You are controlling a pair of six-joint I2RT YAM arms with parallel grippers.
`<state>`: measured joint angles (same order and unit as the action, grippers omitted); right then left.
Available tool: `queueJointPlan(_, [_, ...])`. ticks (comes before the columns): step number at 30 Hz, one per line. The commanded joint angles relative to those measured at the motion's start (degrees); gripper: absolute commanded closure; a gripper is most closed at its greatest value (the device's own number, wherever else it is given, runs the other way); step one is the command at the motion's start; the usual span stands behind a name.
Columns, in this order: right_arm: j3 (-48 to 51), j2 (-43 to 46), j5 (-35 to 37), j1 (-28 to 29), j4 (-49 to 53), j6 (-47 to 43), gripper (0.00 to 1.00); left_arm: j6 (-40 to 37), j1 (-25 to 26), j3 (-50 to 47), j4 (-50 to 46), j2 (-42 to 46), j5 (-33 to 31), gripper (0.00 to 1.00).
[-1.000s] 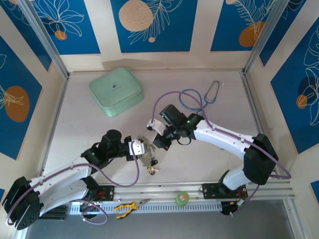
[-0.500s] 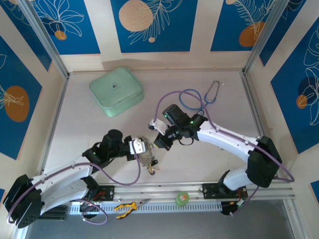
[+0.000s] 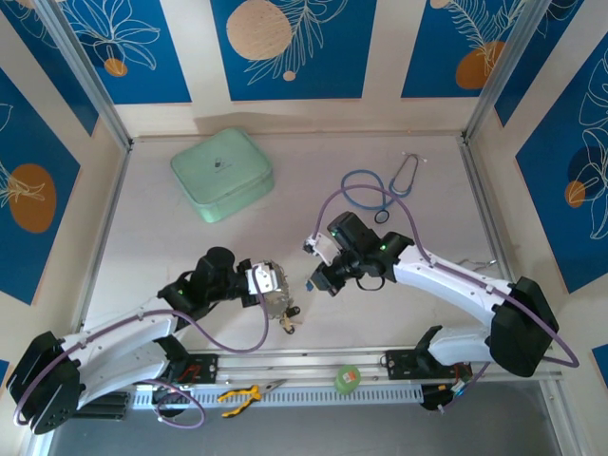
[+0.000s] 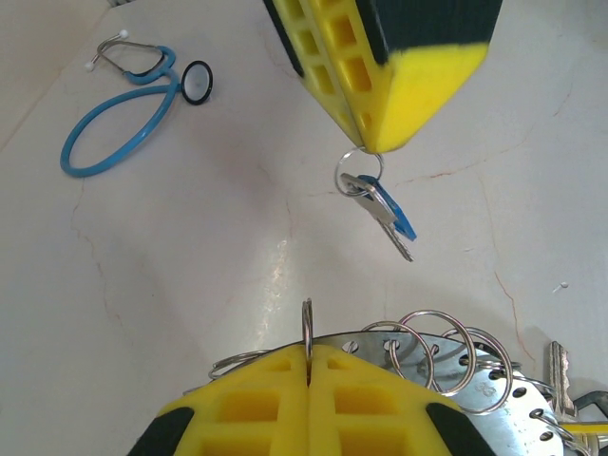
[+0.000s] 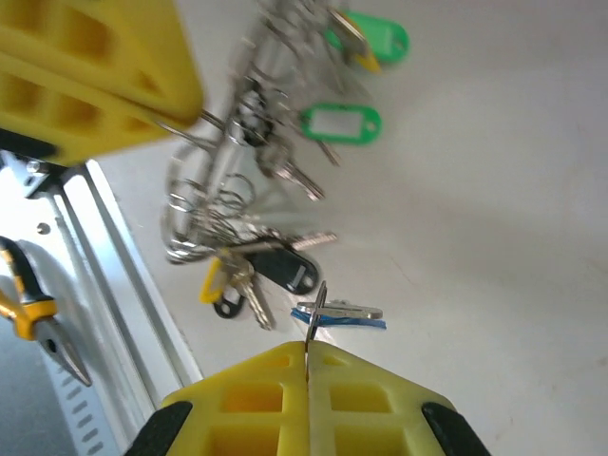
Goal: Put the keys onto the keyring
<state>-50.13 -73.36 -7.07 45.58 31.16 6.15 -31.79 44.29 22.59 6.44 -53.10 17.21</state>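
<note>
The keyring (image 4: 518, 404) is a flat silvery plate with small split rings along its rim. My left gripper (image 4: 309, 356) is shut on one of those split rings, which stands upright between the yellow fingers. Keys with green (image 5: 342, 123), black (image 5: 290, 271) and yellow (image 5: 211, 283) tags hang from the keyring (image 3: 283, 309). My right gripper (image 5: 309, 353) is shut on a small ring carrying a key with a blue tag (image 5: 347, 313). That key (image 4: 385, 214) hangs a short way in front of the left gripper (image 3: 274, 285), apart from the keyring. In the top view the right gripper (image 3: 317, 281) is just right of the left one.
A blue stethoscope (image 3: 380, 188) lies at the back right and a mint-green case (image 3: 221, 174) at the back left. Along the near rail (image 5: 123, 285) lie yellow-handled pliers (image 3: 242, 392) and a green tape roll (image 3: 348, 378).
The right arm has swung to the right and slightly nearer, carrying the blue-tagged key away from the left gripper. The left gripper and keyring have barely moved.
</note>
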Motion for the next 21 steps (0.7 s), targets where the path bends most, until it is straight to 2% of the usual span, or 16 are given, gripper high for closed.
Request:
queueJointPlan(1, [1.80,-1.57,2.74,-0.49,-0.88,7.14,1.00,0.63,0.55,1.02,0.42,0.47,-0.43,1.00])
queueJointPlan(9, [1.94,-8.89,3.90,-2.91,-3.39,9.12,1.00,0.33,0.62,0.94,0.18,0.59,-0.45,1.00])
queueJointPlan(21, [-0.15,-16.07,1.55,-5.93,-6.34,9.65,1.00,0.97,0.67,0.66,0.39,0.82,-0.38,1.00])
